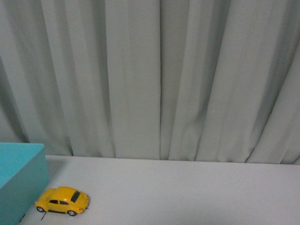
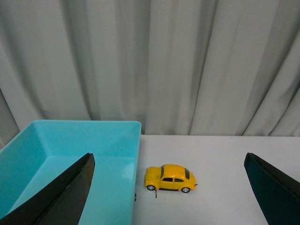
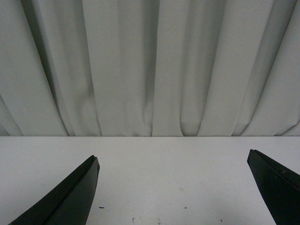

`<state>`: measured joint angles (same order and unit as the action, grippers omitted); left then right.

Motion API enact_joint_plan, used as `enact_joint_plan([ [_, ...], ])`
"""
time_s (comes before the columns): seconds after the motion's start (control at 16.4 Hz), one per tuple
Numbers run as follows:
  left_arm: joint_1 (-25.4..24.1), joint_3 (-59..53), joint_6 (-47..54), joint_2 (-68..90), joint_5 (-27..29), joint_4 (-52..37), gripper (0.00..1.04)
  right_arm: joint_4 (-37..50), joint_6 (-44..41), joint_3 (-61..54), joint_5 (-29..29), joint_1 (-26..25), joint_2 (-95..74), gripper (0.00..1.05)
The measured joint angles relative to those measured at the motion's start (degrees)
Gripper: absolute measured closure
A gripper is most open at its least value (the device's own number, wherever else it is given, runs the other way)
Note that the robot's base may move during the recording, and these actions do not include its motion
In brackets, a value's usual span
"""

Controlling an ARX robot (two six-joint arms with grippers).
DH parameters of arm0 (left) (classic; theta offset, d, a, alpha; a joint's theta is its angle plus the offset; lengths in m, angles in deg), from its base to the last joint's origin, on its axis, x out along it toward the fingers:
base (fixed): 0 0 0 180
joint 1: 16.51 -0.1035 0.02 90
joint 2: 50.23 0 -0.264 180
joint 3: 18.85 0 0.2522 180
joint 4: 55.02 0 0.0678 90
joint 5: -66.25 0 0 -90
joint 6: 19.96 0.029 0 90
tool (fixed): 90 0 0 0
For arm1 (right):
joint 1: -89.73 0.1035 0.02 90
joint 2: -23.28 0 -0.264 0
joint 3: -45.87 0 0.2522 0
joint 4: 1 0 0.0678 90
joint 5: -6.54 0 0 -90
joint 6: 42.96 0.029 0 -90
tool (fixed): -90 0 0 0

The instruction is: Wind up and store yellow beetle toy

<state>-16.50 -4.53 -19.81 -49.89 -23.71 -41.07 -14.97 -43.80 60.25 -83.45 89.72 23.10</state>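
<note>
The yellow beetle toy [image 1: 63, 200] stands on its wheels on the white table, close beside a turquoise box [image 1: 21, 180] at the near left. In the left wrist view the yellow beetle toy [image 2: 169, 178] sits side-on just right of the box wall [image 2: 132, 154], ahead of my left gripper [image 2: 169, 197], whose black fingers [image 2: 65, 197] are spread wide and hold nothing. My right gripper [image 3: 173, 197] is open too, with only bare table between its fingers [image 3: 70, 199]. Neither gripper shows in the front view.
The turquoise box [image 2: 70, 154] is open-topped and looks empty inside. A grey curtain [image 1: 159, 79] hangs along the table's far edge. White tabletop [image 1: 197, 192] stretches to the right of the toy.
</note>
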Motion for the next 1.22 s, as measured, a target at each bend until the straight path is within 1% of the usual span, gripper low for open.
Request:
enact_joint_plan([
  [0.67,0.0,0.0,0.0,0.0,0.0,0.0,0.07,0.0,0.0,0.0,0.0,0.0,0.0,0.07],
  [0.73,1.8,3.3,-4.1,2.8,4.3,10.2,0.07,0.0,0.0,0.0,0.0,0.0,0.0,0.07],
  [0.79,4.9,9.0,-11.7,12.6,10.9,19.4,0.07,0.0,0.0,0.0,-0.1,0.0,0.0,0.07],
  [0.86,4.0,12.7,-19.6,18.4,11.8,22.6,0.07,0.0,0.0,0.0,-0.1,0.0,0.0,0.07],
  [0.92,1.6,13.8,-22.8,20.7,12.0,19.5,0.07,0.0,0.0,0.0,0.0,0.0,0.0,0.07],
  [1.04,-0.5,15.3,-23.8,23.3,11.5,15.8,0.07,0.0,0.0,0.0,0.0,0.0,0.0,0.07],
  [1.1,-1.9,17.0,-23.6,27.4,10.1,11.0,0.07,0.0,0.0,0.0,0.0,0.0,0.0,0.07],
  [1.22,-2.9,18.8,-21.5,34.0,7.1,4.8,0.07,0.0,0.0,0.0,0.0,0.0,0.0,0.07],
])
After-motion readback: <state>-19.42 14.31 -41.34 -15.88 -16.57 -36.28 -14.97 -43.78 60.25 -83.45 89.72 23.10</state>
